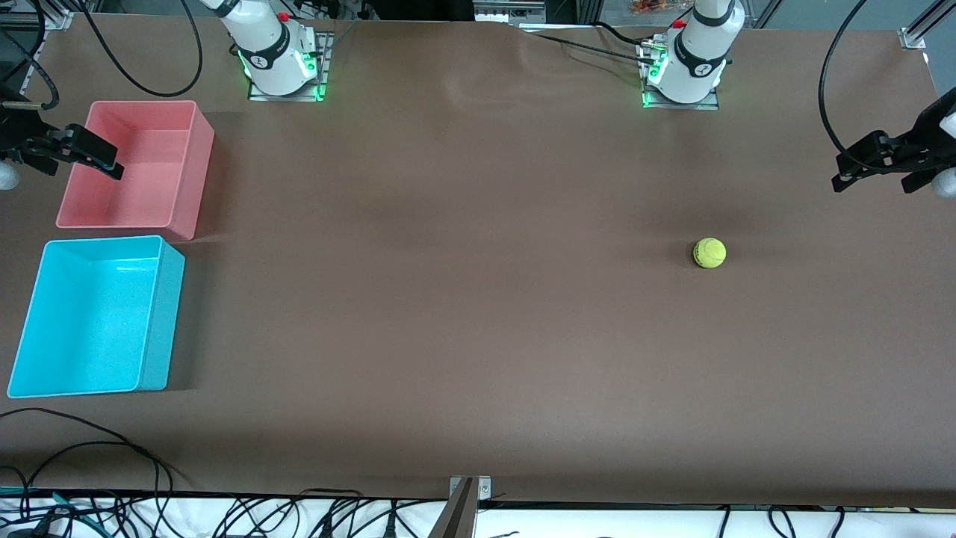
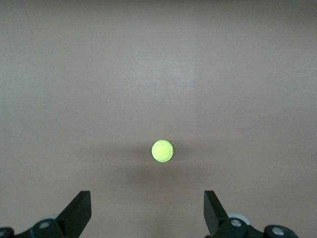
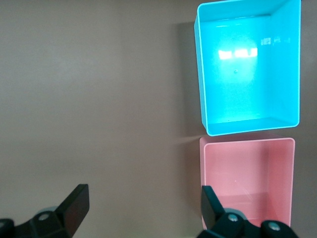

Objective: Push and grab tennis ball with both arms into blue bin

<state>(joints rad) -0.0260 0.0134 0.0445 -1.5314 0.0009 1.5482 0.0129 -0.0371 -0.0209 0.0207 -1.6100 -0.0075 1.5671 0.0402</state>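
Observation:
The tennis ball [image 1: 709,252] lies on the brown table toward the left arm's end, and shows again as the ball [image 2: 162,150] in the left wrist view. My left gripper [image 1: 842,178] hangs open high over the table at that end, apart from the ball, and the left gripper [image 2: 147,208] has nothing between its fingers. The blue bin [image 1: 89,321] stands at the right arm's end, seen too as the bin [image 3: 247,69] in the right wrist view. My right gripper [image 1: 116,166] is open high over the table by the pink bin's inner edge. Between the right gripper [image 3: 143,206] fingers there is only table.
A pink bin [image 1: 134,164] of like size stands beside the blue bin, farther from the front camera; in the right wrist view it is the pink bin [image 3: 247,178]. Both bins hold nothing. Brown tabletop stretches between the ball and the bins. Cables lie along the table's near edge.

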